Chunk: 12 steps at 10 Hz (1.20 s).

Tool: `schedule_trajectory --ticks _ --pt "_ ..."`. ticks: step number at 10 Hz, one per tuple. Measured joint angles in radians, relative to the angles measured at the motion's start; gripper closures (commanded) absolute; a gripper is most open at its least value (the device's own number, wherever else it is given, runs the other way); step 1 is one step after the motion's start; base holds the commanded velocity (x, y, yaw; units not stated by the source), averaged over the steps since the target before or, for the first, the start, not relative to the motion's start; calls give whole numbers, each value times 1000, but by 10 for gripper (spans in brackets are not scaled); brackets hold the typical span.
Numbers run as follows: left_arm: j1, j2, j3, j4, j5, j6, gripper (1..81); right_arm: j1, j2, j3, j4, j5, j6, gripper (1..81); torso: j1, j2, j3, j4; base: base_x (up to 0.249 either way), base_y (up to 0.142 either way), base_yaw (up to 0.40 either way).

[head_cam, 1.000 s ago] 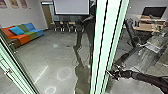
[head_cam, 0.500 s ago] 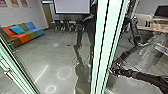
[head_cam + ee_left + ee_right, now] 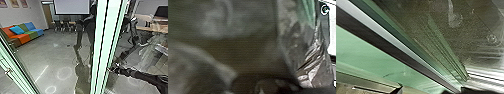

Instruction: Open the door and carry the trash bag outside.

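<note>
Your right tool (image 3: pixel 112 68) is hovering just right of the upright door frame (image 3: pixel 109 32); its opening and grip, I cannot tell.

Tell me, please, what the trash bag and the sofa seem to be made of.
The trash bag looks like thin, glossy plastic film, going by its sharp, bright creases. The sofa seems covered in matte fabric, since its coloured sections show no clear highlights, though another soft covering is possible.
</note>
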Motion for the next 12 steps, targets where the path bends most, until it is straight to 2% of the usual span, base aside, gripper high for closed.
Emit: schedule_trajectory --ticks 2,3,5,7,9,10,11,12 --pt "0 0 0 0 2 0 811 18 48 -95 -52 0 1 10 -1 0 0 0 0 0 0" --pt "0 0 0 0 1 0 811 25 56 -120 -60 9 23 10 0 0 0 1 0 0 0" --pt "0 0 0 0 2 0 811 45 36 -121 -108 45 16 10 1 1 -1 1 0 0 0" --pt "0 0 0 0 2 0 811 69 1 -118 -113 87 24 10 2 2 -1 2 0 0 0" --pt "0 0 0 0 2 0 811 82 -37 -84 -106 97 33 10 3 3 -1 2 0 0 0" --pt "0 0 0 0 1 0 811 87 -78 -63 -106 28 28 10 3 3 -1 3 0 0 0" --pt "0 0 0 0 2 0 811 50 -179 -61 -122 -51 17 10 4 3 -2 3 0 0 0" --pt "0 1 0 0 1 0 811 24 -271 -63 -131 -90 16 10 4 3 0 1 0 0 0"
